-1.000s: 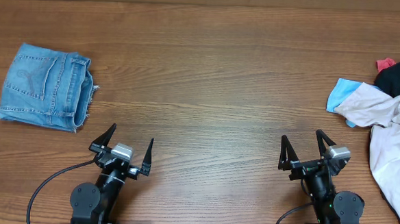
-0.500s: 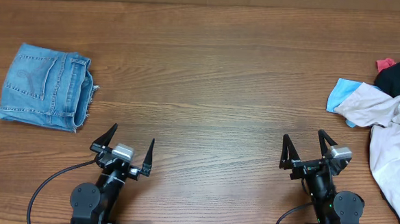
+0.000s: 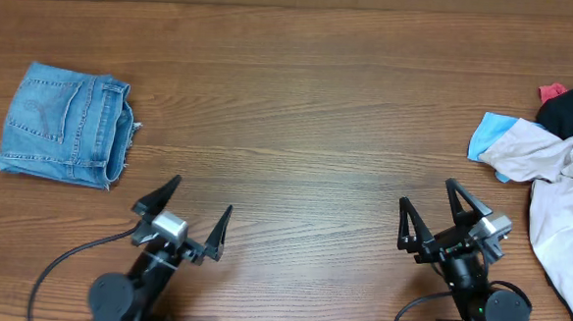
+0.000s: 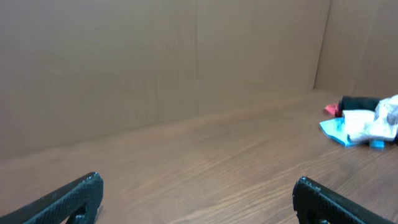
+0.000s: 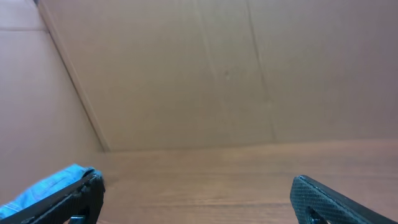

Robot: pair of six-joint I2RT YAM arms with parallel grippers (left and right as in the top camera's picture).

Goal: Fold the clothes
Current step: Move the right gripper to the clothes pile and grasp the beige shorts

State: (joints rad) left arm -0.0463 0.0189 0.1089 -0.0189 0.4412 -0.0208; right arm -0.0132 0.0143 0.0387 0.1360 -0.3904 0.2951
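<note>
A crumpled cream-beige garment lies in a heap at the table's right edge; its shape is hidden in the folds. It also shows in the left wrist view, far right. My left gripper is open and empty near the front edge, left of centre. In its own view only bare wood lies between the fingers. My right gripper is open and empty near the front edge, left of the heap. Its own view shows nothing between the fingers.
Small folded blue denim shorts lie at the far left, also seen in the right wrist view. The heap also holds a light-blue cloth, a black item, a red scrap and white fabric. Cardboard walls surround the table.
Both arms have shifted slightly near the front edge, the left gripper rising and turning a little, the right one turning a little. Both stay open. The clothes have not moved.
</note>
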